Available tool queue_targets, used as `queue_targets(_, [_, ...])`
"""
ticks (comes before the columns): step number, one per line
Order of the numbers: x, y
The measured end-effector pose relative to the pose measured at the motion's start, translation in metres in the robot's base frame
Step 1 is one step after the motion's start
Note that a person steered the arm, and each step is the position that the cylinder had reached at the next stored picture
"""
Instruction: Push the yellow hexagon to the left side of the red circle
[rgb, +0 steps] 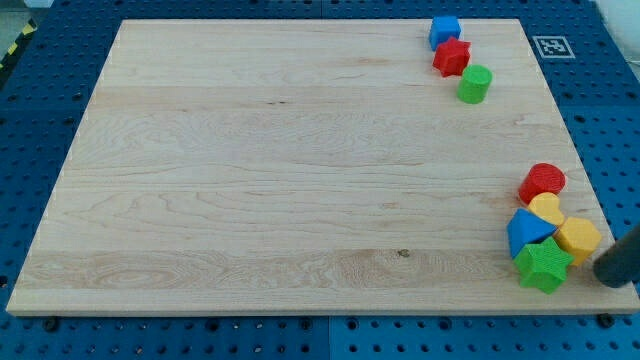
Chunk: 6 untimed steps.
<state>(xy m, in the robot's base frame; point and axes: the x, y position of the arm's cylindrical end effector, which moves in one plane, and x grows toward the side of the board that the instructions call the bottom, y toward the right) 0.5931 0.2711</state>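
The yellow hexagon (579, 238) sits near the board's bottom right corner. The red circle (542, 181) lies just above and left of it, with a yellow heart (546, 208) between them. A blue triangular block (525, 232) touches the hexagon's left side and a green star (543, 264) lies below. My rod comes in from the view's right edge; my tip (606, 275) is just right of and below the yellow hexagon, close to the green star.
At the board's top right a blue cube (444, 30), a red star (451, 56) and a green cylinder (474, 84) stand in a diagonal row. The wooden board (300, 170) rests on a blue perforated table. A marker tag (551, 45) is at top right.
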Motion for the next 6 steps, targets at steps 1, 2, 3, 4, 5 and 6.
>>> queue_targets(1, [-0.015, -0.017])
queue_targets(2, [-0.029, -0.043])
queue_targets(3, [-0.042, -0.071])
queue_targets(4, [-0.058, -0.081])
queue_targets(5, [-0.055, -0.073])
queue_targets(6, [-0.046, -0.059])
